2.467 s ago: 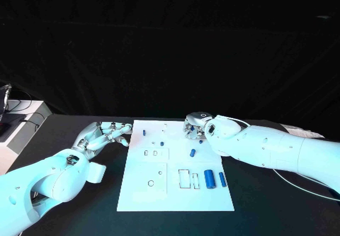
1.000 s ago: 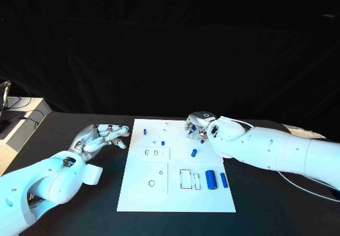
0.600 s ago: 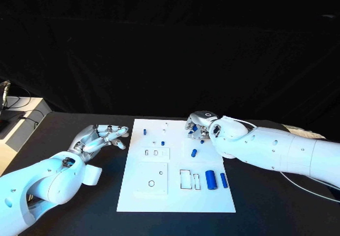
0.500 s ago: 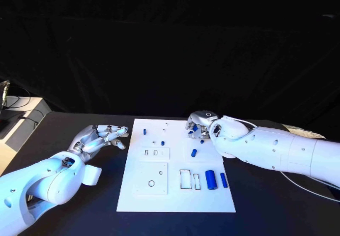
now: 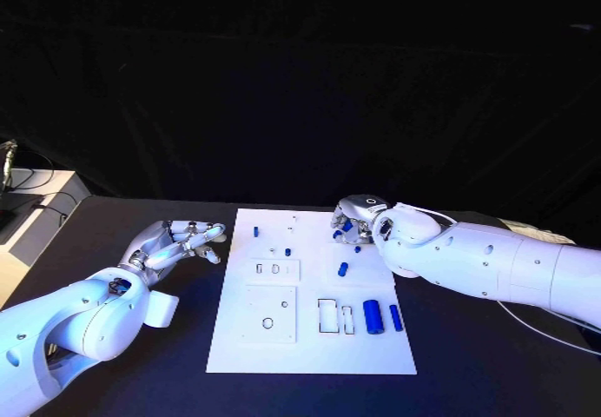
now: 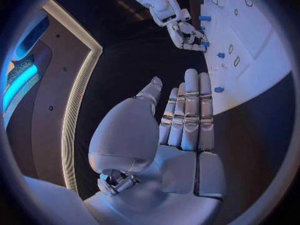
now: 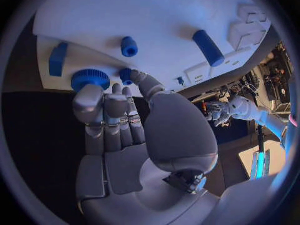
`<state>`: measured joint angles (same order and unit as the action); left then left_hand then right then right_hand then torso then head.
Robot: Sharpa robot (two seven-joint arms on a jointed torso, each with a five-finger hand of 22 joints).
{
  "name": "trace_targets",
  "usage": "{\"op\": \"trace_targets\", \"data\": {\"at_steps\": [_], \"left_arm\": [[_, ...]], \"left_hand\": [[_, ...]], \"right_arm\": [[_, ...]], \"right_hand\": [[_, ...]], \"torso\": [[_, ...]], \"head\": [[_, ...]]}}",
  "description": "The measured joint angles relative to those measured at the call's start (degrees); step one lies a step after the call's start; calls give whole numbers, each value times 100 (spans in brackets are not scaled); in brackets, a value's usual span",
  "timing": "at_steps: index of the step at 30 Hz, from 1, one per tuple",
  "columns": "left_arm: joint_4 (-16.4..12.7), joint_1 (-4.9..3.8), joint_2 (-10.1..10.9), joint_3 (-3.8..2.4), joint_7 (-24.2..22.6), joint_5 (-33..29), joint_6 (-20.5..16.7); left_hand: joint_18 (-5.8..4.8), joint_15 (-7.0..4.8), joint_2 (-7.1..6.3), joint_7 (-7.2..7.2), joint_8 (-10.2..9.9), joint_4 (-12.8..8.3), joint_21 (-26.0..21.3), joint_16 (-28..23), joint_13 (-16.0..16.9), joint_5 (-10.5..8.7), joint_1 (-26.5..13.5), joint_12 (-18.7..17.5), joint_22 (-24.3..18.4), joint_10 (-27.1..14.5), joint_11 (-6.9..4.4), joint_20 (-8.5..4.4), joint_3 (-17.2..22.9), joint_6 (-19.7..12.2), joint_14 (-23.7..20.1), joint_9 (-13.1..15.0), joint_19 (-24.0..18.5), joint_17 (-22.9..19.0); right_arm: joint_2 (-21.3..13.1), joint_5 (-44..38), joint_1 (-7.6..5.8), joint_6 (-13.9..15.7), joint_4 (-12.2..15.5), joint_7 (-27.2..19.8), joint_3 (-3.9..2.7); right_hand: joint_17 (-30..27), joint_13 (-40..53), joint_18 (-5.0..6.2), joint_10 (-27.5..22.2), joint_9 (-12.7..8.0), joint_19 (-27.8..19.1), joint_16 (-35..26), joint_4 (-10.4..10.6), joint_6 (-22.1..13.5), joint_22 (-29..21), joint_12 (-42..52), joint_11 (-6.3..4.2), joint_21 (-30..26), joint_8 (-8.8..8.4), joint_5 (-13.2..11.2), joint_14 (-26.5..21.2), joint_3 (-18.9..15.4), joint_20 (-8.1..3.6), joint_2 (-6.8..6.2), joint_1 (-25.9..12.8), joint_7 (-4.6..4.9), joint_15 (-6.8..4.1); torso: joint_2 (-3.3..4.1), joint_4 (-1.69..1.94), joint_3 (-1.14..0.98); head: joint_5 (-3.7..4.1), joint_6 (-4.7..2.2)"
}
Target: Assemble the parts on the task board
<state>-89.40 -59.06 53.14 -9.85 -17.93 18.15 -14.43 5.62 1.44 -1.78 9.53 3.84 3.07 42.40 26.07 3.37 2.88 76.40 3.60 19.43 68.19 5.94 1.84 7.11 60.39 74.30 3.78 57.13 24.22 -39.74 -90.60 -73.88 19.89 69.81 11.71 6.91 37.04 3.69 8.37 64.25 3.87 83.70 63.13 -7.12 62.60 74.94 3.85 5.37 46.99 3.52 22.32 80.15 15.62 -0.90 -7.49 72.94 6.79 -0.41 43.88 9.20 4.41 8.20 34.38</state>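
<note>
So right now the right hand [image 5: 354, 221] is at the far right part of the task board [image 5: 313, 347], fingers curled down around a small round blue part [image 7: 90, 78] with a ridged, gear-like rim. The fingertips [image 7: 89, 96] sit right against that ribbed disc, though I can't tell for sure whether it's actually pinched or just touched. It lies straight ahead of the fingertips at the board's edge, with a short blue peg [image 7: 129, 46] and a blocky blue piece [image 7: 57, 59] just beside it on the white surface. The left hand [image 5: 175, 244] is off the board, held well above the black table [image 5: 501, 365], palm flat, fingers straight and together, holding nothing, so the right hand is clearly the nearer one. Nearer the robot, a smooth blue cylinder [image 5: 371, 316] and a slimmer blue rod [image 5: 394, 318] lie side by side, long axes running along the board's length, next to rectangular slots [image 5: 326, 315]. Everything looks like hard matte plastic on a flat white plate.
</note>
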Motion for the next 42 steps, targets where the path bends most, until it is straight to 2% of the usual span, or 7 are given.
{"op": "trace_targets", "data": {"at_steps": [8,11,17,20,25,32,42], "left_arm": [[8,0,-2,0,6,0,7],[11,0,-6,0,7,0,9],[18,1,-12,0,10,0,14],[20,1,-12,0,11,1,15],[23,1,-12,0,12,1,17],[32,1,-17,0,15,1,21],[48,1,-39,0,17,1,24]], "left_hand": [[0,0,0,0,0,-15,32,44,0,0,0,0,-17,0,0,0,-15,0,0,0,0,-8],[0,0,0,0,0,-15,32,44,0,0,0,0,-17,0,0,0,-15,0,0,0,0,-8],[0,0,0,0,0,-15,32,44,0,0,0,0,-17,0,0,0,-15,0,0,0,0,-8],[0,0,0,0,0,-15,32,44,0,0,0,0,-17,0,0,0,-15,0,0,0,0,-8],[0,0,23,0,0,-14,32,44,0,0,-23,0,-28,0,0,0,-16,0,0,0,0,-8],[0,0,23,0,0,1,32,44,0,0,-23,0,-27,0,0,0,-32,0,0,0,0,-14],[0,0,47,0,0,1,54,44,0,0,2,0,-32,-21,-21,0,-31,0,0,0,0,-13]], "right_arm": [[-11,7,0,-63,-7,-5,0],[-6,15,1,-73,-13,-12,0],[2,35,0,-85,-23,-22,-3],[3,42,-3,-87,-26,-30,-4],[2,51,-5,-68,-15,-53,-5],[1,83,3,112,72,-74,-8],[214,100,-26,556,112,-6,-92]], "right_hand": [[3,-6,-1,119,0,0,0,-34,70,-1,-12,-27,-19,0,21,0,163,0,5,-2,16,0],[12,-6,-8,253,0,14,0,-54,91,-1,-22,-57,34,0,21,0,278,-14,120,34,14,0],[158,-26,-58,625,30,19,48,-106,334,-1,-65,-148,323,0,-181,22,607,-67,247,28,-42,-84],[242,-27,-115,684,46,35,90,-167,475,-1,-80,-97,475,0,-373,41,670,-98,340,105,-61,-105],[445,-26,-176,721,87,19,178,-214,616,-2,-51,-61,744,21,-525,63,717,-170,423,94,-104,-165],[657,-5,-193,725,138,14,222,-294,637,-2,-51,-61,965,20,-624,63,748,-179,465,51,-121,-164],[748,-4,-231,746,145,24,222,-354,659,-3,-52,-46,1020,14,-639,64,750,-191,472,44,-105,-163]], "torso": [[3,6,5],[5,7,4],[5,16,8],[5,18,12],[7,18,12],[9,24,12],[8,26,23]], "head": [[9,9],[13,11],[25,19],[25,21],[20,23],[23,20],[31,-13]]}}
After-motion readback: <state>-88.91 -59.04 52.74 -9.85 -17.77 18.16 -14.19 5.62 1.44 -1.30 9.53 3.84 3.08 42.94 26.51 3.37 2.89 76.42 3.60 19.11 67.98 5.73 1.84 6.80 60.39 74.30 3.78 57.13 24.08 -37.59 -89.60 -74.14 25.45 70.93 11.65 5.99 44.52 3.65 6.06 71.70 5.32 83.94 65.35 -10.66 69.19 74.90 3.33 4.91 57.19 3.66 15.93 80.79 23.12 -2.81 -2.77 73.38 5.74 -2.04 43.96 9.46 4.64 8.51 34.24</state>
